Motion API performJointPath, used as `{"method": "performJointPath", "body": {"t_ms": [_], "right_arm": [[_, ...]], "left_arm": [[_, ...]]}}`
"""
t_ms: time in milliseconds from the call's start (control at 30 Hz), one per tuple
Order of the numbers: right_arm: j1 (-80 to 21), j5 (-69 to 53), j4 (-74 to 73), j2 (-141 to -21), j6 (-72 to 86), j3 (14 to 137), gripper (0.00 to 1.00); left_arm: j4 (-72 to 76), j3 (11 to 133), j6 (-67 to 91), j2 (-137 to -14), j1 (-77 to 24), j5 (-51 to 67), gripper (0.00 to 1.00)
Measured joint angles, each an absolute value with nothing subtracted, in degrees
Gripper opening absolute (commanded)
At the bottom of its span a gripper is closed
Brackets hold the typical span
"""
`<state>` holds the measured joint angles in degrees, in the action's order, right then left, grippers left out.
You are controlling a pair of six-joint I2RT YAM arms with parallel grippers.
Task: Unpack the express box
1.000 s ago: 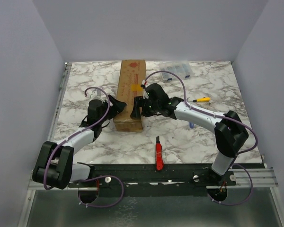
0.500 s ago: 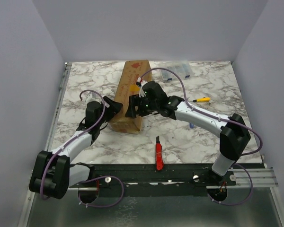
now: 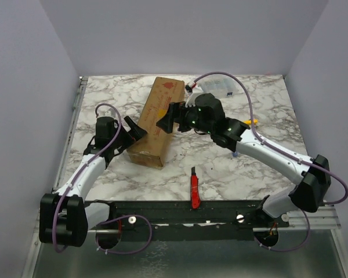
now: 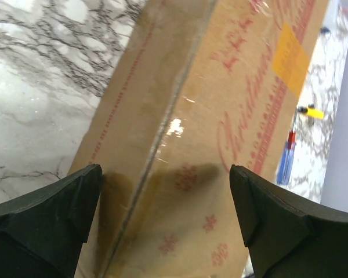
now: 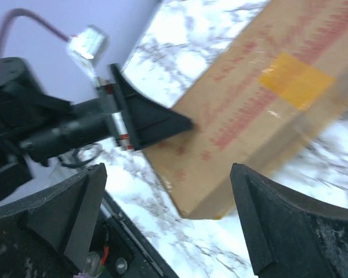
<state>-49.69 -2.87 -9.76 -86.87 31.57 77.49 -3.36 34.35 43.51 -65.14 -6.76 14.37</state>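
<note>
Brown cardboard, stiff and flat-sided: the express box (image 3: pixel 152 139) lies on the marble surface (image 3: pixel 104 98) at the centre of the top view. It sits slanted, far end toward the upper middle, near end down and left of centre. Long narrow shape, sharp edges, red print on top, and an orange sticker (image 4: pixel 290 55). Glossy yellowish tape (image 4: pixel 162 139) runs along the seam and catches a glare spot in the left wrist view.

We see the left end effector (image 3: pixel 134 130) at the box's left side near the near end. Its fingers are apart, and in the wrist view they straddle the box top with nothing clamped. We can't tell if a pad touches the cardboard. The right end effector (image 3: pixel 167 119) is over the box's right edge around mid-length. Its fingers are also apart and empty, with the box corner showing between them further off in its wrist view.

We judge the box rigid enough not to buckle and probably not heavy, though the contents are unknown. The taped strip looks slick and the bare cardboard grippier. Best hold is likely across the narrow width on the bare side walls near one end, keeping the seam exposed.

A red knife (image 3: pixel 195 186) lies at lower middle, well apart from the box. A clear plastic case (image 3: pixel 220 88) sits at the upper right.
</note>
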Motion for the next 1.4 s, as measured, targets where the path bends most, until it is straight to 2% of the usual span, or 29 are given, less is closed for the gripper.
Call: {"method": "performJointPath", "body": {"t_ms": [133, 233, 333, 467, 600, 900, 1133, 1400], "right_arm": [[-45.1, -0.9, -8.5, -82.6, 33.9, 70.8, 1.00], [-41.3, -2.3, -8.0, -83.4, 36.8, 67.4, 0.99], [-37.9, -5.4, -6.2, -86.3, 39.7, 65.1, 0.94], [-37.4, -10.6, -2.1, -90.5, 41.9, 64.4, 0.81], [-37.5, -15.9, 2.5, -95.0, 42.7, 64.6, 0.72], [-38.9, -20.2, 4.6, -101.5, 43.1, 68.1, 0.69], [-41.5, -19.3, 1.6, -102.5, 42.0, 75.2, 0.69], [-44.1, -21.3, 2.6, -106.7, 43.2, 85.0, 0.69]], "left_arm": [[-9.7, 40.2, 38.5, -65.2, -6.7, 18.1, 0.99], [-11.9, 45.7, 35.6, -66.1, -6.5, 19.4, 0.95], [-12.6, 50.9, 33.6, -69.1, -4.9, 20.4, 0.91], [-12.5, 53.2, 32.2, -74.7, -3.6, 20.6, 0.72], [-12.5, 52.2, 31.4, -80.7, -3.5, 21.1, 0.61], [-1.4, 46.5, 35.0, -81.0, -2.5, 26.3, 0.35], [8.7, 40.8, 40.2, -80.4, -0.3, 26.2, 0.33], [13.4, 40.7, 43.1, -84.0, 1.1, 26.2, 0.33]]}}
